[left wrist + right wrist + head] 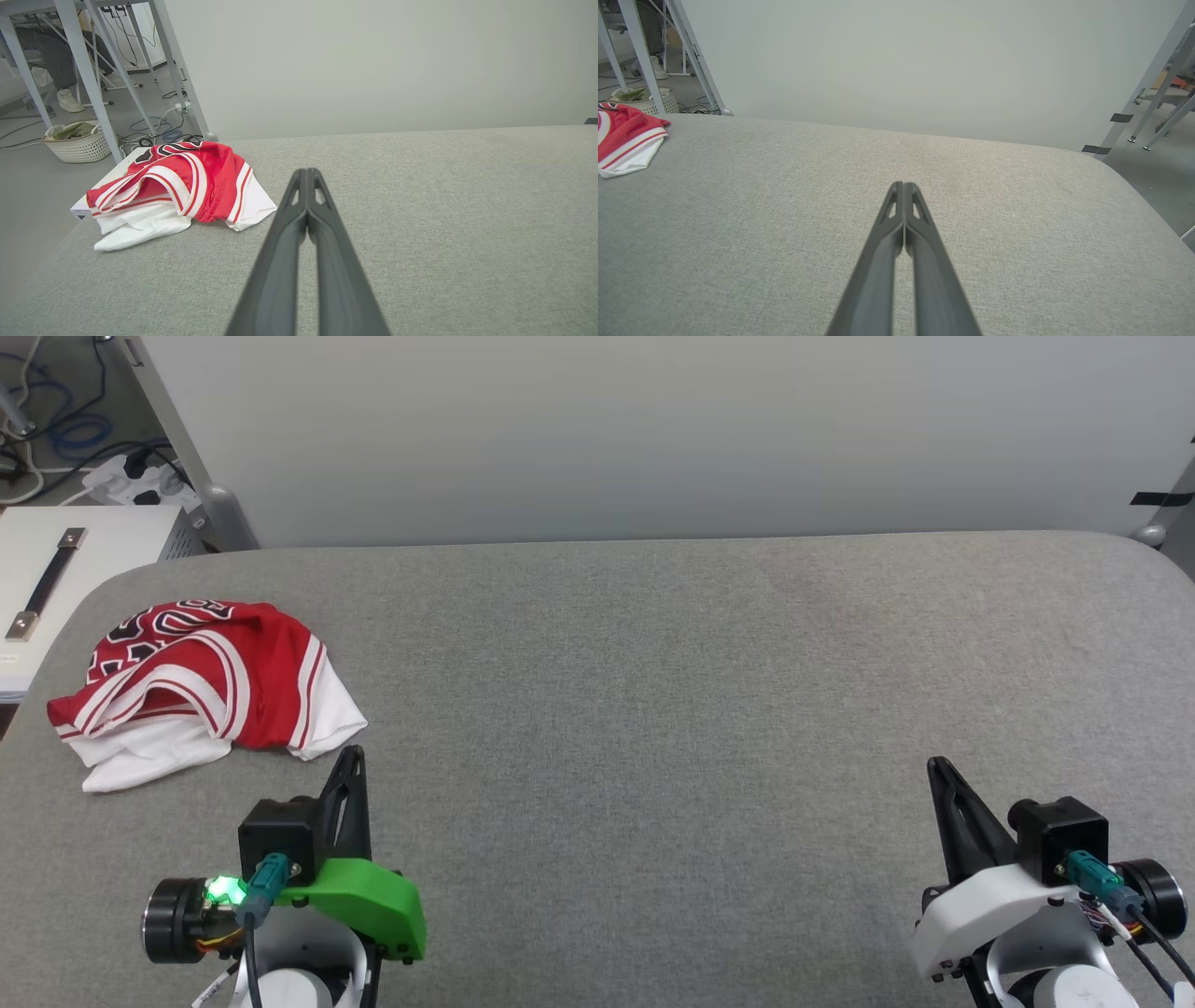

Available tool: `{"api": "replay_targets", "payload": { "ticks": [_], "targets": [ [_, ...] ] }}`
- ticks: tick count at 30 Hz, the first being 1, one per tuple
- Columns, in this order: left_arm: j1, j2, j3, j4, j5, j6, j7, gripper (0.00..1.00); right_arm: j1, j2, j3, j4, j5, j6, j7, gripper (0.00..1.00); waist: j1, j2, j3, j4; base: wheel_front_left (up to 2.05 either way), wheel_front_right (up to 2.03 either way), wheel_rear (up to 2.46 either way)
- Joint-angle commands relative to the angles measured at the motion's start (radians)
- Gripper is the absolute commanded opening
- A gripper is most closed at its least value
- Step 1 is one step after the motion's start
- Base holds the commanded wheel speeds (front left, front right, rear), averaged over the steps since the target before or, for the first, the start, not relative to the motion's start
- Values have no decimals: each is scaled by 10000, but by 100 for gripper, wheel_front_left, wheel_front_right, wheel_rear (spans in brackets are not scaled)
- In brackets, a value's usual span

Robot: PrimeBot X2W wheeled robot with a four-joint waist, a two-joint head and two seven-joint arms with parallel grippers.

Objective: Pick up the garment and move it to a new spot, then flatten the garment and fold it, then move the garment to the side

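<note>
The garment (201,681) lies crumpled near the left edge of the grey fabric table (653,709); it is red with white parts, striped trim and black-and-white lettering at its far end. From the left wrist, the garment (182,196) sits ahead and to the left; from the right wrist, a corner of the garment (626,140) shows at far left. My left gripper (352,753) is shut and empty, just right of and nearer than the cloth, clear of it. At the lower right my right gripper (934,763) is shut, holding nothing. Both pairs of fingertips meet (307,171) (903,185).
A white cabinet (56,569) with a dark handle stands off the table's left edge, with cables and a power strip (131,481) behind it. A pale wall panel (653,429) backs the table. A laundry basket (77,140) and metal table legs (93,84) stand on the floor beyond.
</note>
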Motion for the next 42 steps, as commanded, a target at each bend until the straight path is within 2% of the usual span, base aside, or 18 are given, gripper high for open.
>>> {"api": "replay_targets", "payload": {
  "ticks": [1, 23, 24, 42],
  "targets": [
    [126, -43, 7, -24, 99, 41, -7, 0, -23, 24, -9, -35, -95, -7, 30, 0, 0, 0, 0, 0, 0, 0, 0],
    [126, -43, 7, -24, 99, 41, -7, 0, -23, 24, -9, -35, -95, -7, 30, 0, 0, 0, 0, 0, 0, 0, 0],
    [1, 0, -2, 0, -2, 0, -1, 100, 0, 0, 0, 0, 2, 0, -1, 100, 0, 0, 0, 0, 0, 0, 0],
    [29, -3, -84, 222, -346, -18, -300, 100, 34, -1, -62, 162, 271, -1, -296, 100, 0, 0, 8, -7, 0, 0, 0]
  ]
}}
